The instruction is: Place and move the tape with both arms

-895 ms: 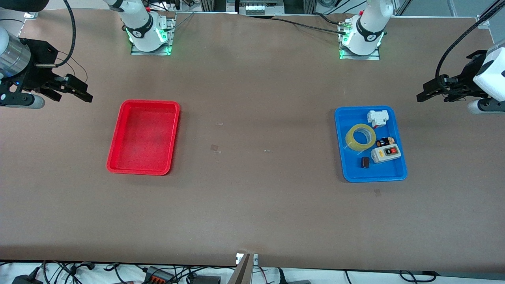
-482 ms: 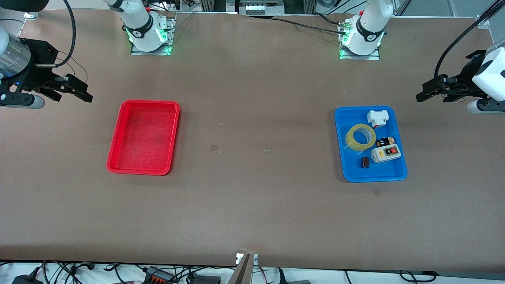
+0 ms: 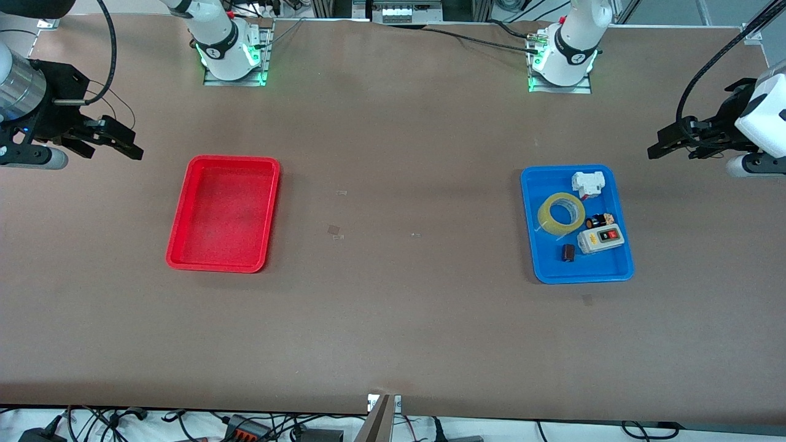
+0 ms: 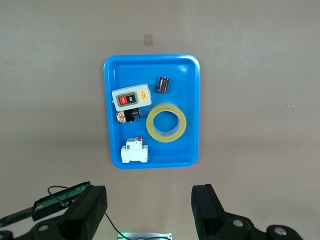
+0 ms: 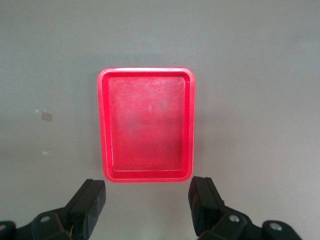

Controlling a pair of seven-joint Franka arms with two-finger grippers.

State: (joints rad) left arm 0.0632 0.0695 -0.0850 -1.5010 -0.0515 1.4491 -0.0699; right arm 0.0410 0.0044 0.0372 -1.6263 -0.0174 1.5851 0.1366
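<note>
The yellowish tape roll (image 3: 561, 213) lies flat in the blue tray (image 3: 535, 258) toward the left arm's end of the table; it also shows in the left wrist view (image 4: 166, 123). My left gripper (image 3: 658, 148) hangs open and empty in the air beside the blue tray, toward the table's end; its fingers (image 4: 90, 207) stand wide apart. My right gripper (image 3: 130, 149) hangs open and empty in the air beside the empty red tray (image 3: 181, 245), toward the table's other end; its fingers (image 5: 202, 202) are apart.
The blue tray (image 4: 195, 100) also holds a grey box with red and black buttons (image 3: 601, 239), a white breaker (image 3: 587, 183), a small dark block (image 3: 568, 252) and a small black and orange part (image 3: 600, 220). The red tray (image 5: 102, 125) lies on brown tabletop.
Both grippers shifted very slightly; the tape and trays have not moved.
</note>
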